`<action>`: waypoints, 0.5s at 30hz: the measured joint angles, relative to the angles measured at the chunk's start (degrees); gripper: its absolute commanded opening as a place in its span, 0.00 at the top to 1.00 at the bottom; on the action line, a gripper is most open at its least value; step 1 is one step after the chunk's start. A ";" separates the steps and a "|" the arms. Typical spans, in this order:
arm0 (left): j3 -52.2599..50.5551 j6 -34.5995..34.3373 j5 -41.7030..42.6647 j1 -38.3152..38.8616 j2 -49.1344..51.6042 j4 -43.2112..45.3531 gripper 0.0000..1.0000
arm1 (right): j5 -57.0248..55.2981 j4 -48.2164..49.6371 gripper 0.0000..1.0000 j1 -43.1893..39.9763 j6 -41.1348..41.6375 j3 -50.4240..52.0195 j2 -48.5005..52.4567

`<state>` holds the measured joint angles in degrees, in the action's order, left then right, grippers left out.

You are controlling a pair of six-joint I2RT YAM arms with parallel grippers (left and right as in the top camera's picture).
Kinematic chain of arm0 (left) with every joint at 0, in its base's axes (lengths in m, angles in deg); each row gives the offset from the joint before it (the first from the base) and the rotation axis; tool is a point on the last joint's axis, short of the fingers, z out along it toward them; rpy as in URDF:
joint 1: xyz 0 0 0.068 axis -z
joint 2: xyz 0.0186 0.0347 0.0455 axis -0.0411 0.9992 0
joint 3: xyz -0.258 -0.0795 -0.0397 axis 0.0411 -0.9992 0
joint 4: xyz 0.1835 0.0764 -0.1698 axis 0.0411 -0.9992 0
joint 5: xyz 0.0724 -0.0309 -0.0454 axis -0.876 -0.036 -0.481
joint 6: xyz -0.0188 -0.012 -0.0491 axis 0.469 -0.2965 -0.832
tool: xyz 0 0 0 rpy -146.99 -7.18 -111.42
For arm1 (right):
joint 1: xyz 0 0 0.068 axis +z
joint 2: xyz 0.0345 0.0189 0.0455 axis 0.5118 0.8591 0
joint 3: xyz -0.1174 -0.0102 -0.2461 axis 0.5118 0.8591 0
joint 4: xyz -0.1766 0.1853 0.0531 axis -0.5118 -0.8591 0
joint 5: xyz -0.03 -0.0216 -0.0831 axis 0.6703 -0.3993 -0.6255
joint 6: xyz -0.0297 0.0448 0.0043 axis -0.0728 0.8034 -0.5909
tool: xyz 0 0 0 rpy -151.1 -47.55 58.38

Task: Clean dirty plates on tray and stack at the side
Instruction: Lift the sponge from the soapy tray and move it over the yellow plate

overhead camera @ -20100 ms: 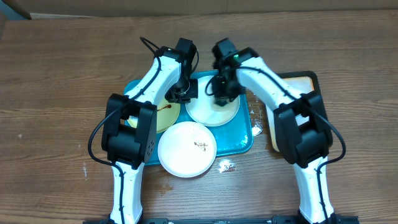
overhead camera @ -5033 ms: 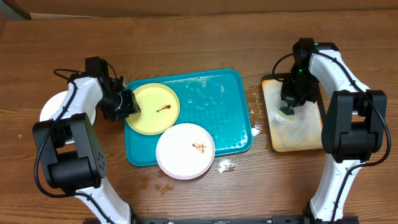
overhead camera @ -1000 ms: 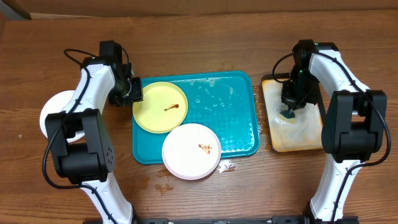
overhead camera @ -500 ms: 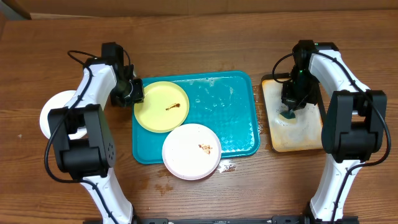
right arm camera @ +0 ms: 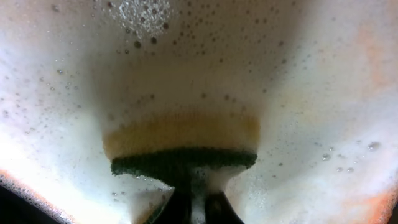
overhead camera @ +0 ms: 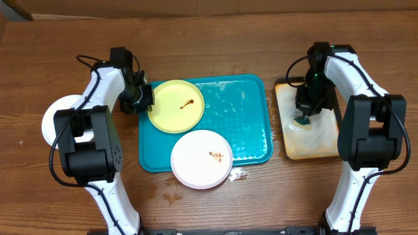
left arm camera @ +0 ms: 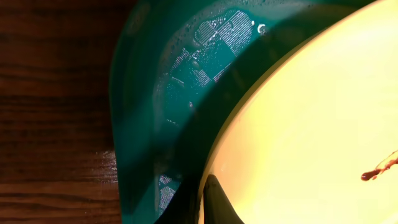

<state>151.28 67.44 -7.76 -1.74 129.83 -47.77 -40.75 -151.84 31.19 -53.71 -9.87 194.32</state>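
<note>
Found one finger (left arm camera: 211,199) of the left jaws set against the rim of the yellow-green plate (overhead camera: 175,106). Could not see the second finger. Judged these jaws nearly closed and pinching that rim, going by the broad shadow under the plate in the left wrist view, suggesting a raised edge.

Placed the plate wholly ahead of the left jaws, toward the tray's middle. Noted a brown smear (overhead camera: 189,103) just past the plate's centre, on the side away from the grip. Recorded no long axis: round.

Noted the teal tray (overhead camera: 241,130) under and beyond the plate, with a wet sheen on its bare part. Recorded a white plate (overhead camera: 201,158) off to one side of the jaws' line, overhanging the tray edge nearest the arm bases and carrying a small brown mark (overhead camera: 212,155).

Recorded a second white plate (overhead camera: 52,124) behind the left jaws, off the tray on the table (overhead camera: 209,39), partly under the left arm. Took this as the stacking spot.

Found the right jaws well apart, beyond the tray's far side, closed on a yellow-and-green sponge (right arm camera: 183,146) pressed into foam on a tan tray (overhead camera: 313,147).

Judged the left arm much the nearer to the smeared plate. Expect the coming move to turn on bringing sponge and held plate together, with the stack lying the opposite way from the sponge.
</note>
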 measured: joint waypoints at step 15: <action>6.82 -2.82 -0.17 6.10 -3.13 -5.90 0.96 | 1.18 -2.49 0.96 0.00 -0.59 -6.36 0.00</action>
<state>158.10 64.62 -7.93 4.36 126.70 -53.67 -39.57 -154.33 31.19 -54.30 -16.23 194.32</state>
